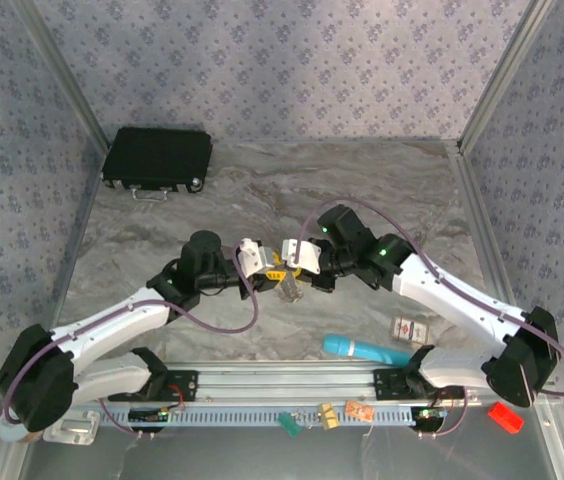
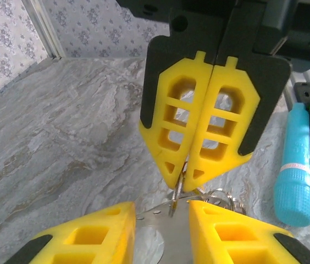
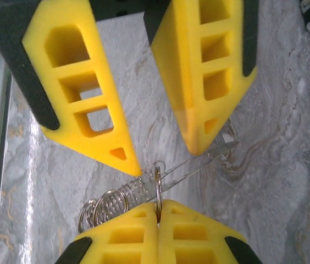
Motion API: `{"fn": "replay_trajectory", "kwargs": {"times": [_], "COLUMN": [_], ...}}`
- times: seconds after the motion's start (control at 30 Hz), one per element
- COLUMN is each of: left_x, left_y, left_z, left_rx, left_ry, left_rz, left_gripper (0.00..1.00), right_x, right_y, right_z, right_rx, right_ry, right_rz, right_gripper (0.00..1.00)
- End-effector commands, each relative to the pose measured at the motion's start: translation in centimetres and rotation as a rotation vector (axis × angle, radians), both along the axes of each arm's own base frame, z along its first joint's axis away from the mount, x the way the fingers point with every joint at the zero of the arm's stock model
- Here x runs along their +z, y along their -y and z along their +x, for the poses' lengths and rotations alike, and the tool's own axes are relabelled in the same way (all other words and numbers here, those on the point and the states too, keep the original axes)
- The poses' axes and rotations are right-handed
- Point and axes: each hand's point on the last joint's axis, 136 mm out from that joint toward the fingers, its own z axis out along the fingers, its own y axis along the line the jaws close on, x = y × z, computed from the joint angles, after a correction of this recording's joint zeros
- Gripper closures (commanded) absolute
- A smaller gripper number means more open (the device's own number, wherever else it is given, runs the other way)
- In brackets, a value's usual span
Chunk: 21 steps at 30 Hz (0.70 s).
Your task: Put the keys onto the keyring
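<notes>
My right gripper [image 3: 158,206] is shut on a thin silvery ring of the keyring [image 3: 158,184], held edge-on between its yellow pads. More metal rings and a coil [image 3: 105,206] hang beside it. Facing it, my left gripper [image 2: 163,212] has its fingers apart with a clear flat plate [image 2: 160,239] spanning the gap between them. The ring meets that plate's edge. In the top view both grippers, left [image 1: 262,262] and right [image 1: 297,262], meet tip to tip above the table's middle. No yellow-headed keys can be made out; they are hidden or out of view.
A turquoise cylinder [image 1: 362,350] lies near the front, right of centre. A small card-like box [image 1: 410,328] sits beside it. A black case [image 1: 157,158] stands at the back left. Green [image 1: 288,424], orange [image 1: 360,411] and red [image 1: 505,417] pieces lie by the front rail.
</notes>
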Motion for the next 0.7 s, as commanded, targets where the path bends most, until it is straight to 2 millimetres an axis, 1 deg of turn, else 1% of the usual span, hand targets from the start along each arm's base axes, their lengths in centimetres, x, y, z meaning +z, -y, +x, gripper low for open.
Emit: {"fn": "replay_trajectory", "kwargs": {"times": [0.0, 0.07, 0.2, 0.23, 0.4, 0.5, 0.67], "left_x": [0.2, 0.5, 0.9, 1.0, 1.2, 1.3, 1.0], "left_y": [0.0, 0.2, 0.4, 0.5, 0.6, 0.7, 0.8], "left_z": [-0.2, -0.3, -0.6, -0.7, -0.7, -0.7, -0.7], "left_rx": [-0.022, -0.035, -0.055, -0.061, -0.067, -0.071, -0.073], "left_ry": [0.021, 0.027, 0.028, 0.029, 0.029, 0.027, 0.021], "left_rz": [0.046, 0.032, 0.009, 0.004, -0.013, -0.022, -0.021], "left_gripper": [0.71, 0.71, 0.73, 0.74, 0.77, 0.77, 0.79], "right_x": [0.3, 0.8, 0.9, 2.2, 3.0, 3.5, 4.5], "right_y": [1.0, 0.5, -0.3, -0.9, -1.8, -2.2, -2.5], "right_z": [0.0, 0.0, -0.3, 0.0, -0.4, -0.4, -0.6], "right_rx": [0.001, 0.012, 0.037, 0.041, 0.071, 0.068, 0.069], "right_ry": [0.025, 0.034, 0.033, 0.055, 0.049, 0.047, 0.038], "right_rz": [-0.109, -0.104, -0.088, -0.057, -0.009, 0.03, 0.087], "right_gripper": [1.0, 1.0, 1.0, 1.0, 1.0, 1.0, 1.0]}}
